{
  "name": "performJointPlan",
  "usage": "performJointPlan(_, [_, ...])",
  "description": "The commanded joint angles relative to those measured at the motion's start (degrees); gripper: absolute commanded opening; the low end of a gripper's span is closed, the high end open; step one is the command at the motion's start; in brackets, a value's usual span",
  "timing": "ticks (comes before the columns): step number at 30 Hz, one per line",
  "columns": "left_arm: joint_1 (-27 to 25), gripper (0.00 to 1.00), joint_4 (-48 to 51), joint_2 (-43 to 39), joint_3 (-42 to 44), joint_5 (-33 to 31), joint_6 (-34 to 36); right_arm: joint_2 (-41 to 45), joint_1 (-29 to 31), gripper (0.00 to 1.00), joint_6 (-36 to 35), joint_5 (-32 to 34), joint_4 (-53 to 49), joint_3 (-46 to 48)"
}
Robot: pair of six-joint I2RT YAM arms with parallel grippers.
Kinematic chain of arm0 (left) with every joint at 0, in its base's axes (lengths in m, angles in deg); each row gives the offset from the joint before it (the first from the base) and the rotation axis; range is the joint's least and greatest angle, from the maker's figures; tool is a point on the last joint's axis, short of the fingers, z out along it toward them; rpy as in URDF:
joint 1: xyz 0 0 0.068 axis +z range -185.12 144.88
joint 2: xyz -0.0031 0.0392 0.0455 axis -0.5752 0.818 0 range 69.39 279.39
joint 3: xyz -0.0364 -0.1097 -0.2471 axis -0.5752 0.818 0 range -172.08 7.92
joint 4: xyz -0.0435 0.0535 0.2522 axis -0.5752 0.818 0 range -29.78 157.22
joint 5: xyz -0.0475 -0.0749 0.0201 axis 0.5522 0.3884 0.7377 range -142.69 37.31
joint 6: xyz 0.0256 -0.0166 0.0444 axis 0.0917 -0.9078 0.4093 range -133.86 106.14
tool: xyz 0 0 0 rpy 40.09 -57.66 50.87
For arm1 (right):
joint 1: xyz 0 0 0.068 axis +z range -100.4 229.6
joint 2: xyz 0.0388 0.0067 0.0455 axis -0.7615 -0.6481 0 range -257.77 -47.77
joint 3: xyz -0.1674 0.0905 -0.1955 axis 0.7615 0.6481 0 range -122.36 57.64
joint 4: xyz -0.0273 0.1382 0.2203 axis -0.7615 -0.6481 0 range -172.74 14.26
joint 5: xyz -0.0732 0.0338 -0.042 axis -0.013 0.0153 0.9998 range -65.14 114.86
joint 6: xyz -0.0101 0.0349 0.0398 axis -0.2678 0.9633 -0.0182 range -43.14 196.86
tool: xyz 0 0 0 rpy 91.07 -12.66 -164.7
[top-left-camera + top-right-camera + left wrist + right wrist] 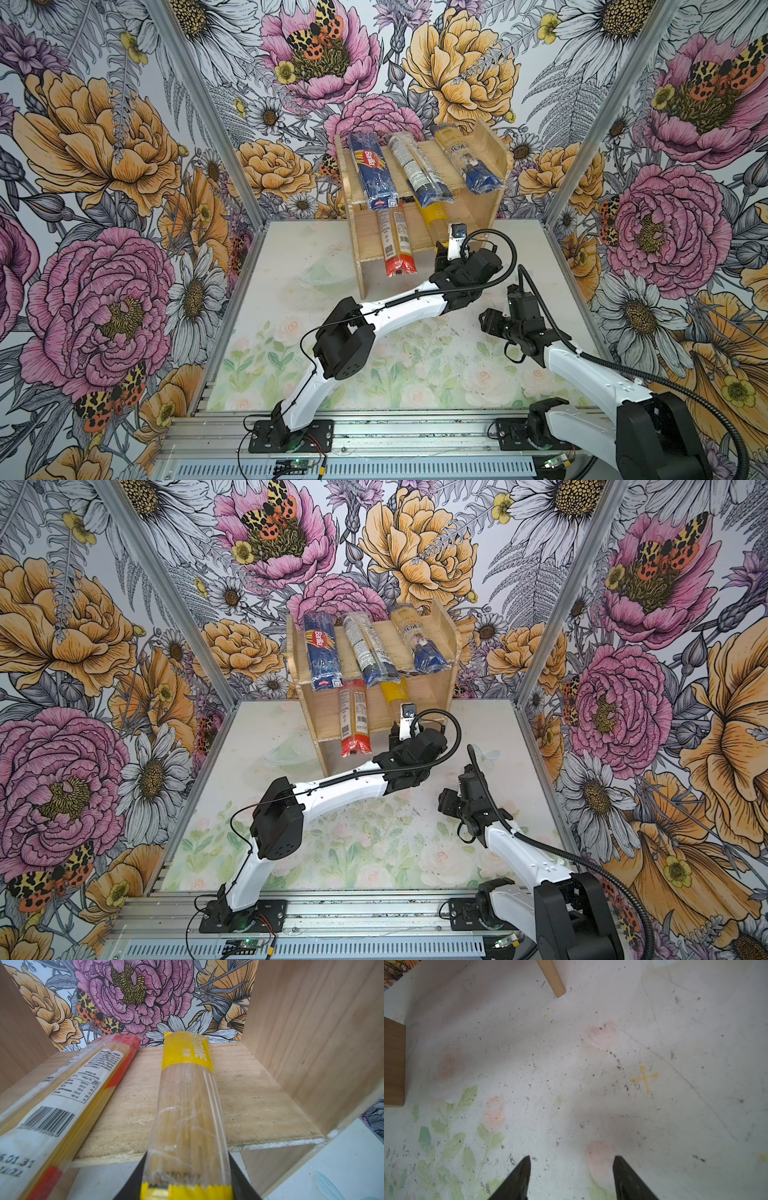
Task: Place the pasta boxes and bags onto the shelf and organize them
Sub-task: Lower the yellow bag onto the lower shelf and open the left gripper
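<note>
The wooden shelf (484, 208) stands at the back of the table. Its upper tier carries the dark blue Barilla pack (372, 170), the clear pack with a white label (417, 170) and the yellow-and-blue pack (467, 162). On the lower board (259, 1105) the red-ended pack (83, 1088) lies with its near end overhanging. Beside it lies the yellow-ended pack (187, 1095). My left gripper (187, 1155) is shut on that pack's near end at the shelf's front edge (442, 249). My right gripper (572, 1158) hovers open and empty over the table, in front of the shelf's right part.
The floral table mat (415, 365) spreads in front of the shelf. Flowered walls and metal posts (582, 124) close in the sides and back. The shelf's side-panel feet (552, 978) rest on the mat near my right gripper. A metal rail (374, 436) runs along the front.
</note>
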Motion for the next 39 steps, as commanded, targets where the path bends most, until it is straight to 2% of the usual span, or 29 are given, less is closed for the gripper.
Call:
performJointPlan(1, [0.97, 0.0, -0.33, -3.03, 1.14, 0.43, -0.98, -0.42, -0.37, 0.65, -0.59, 1.5, 0.54, -1.51])
performJointPlan(13, [0.97, 0.0, -0.33, -3.43, 2.2, 0.57, -1.59, -0.64, -0.42, 0.65, -0.7, 1.66, 0.47, -1.51])
performJointPlan(14, [0.99, 0.09, -0.26, -3.43, 2.29, 0.58, -1.56, -0.61, -0.38, 0.65, -0.68, 1.7, 0.48, -1.56])
performJointPlan(15, [1.06, 0.13, -0.19, -3.43, 2.34, 0.75, -1.52, -0.65, -0.45, 0.65, -0.68, 1.68, 0.49, -1.56])
performJointPlan(31, [1.28, 0.11, 0.04, -3.99, 3.87, 1.39, -2.48, -0.84, -0.42, 0.65, -0.68, 2.09, 0.55, -1.5])
performJointPlan(34, [1.42, 0.14, 0.11, -4.05, 3.91, 1.6, -2.39, -0.87, -0.45, 0.65, -0.66, 2.27, 0.52, -1.43])
performJointPlan(36, [1.41, 0.22, 0.11, -4.05, 3.97, 1.64, -2.45, -0.83, -0.38, 0.65, -0.68, 2.32, 0.48, -1.43])
performJointPlan(39, [1.4, 0.27, 0.13, -4.05, 4.0, 2.07, -2.33, -0.77, -0.44, 0.66, -0.88, 2.32, 0.47, -1.43])
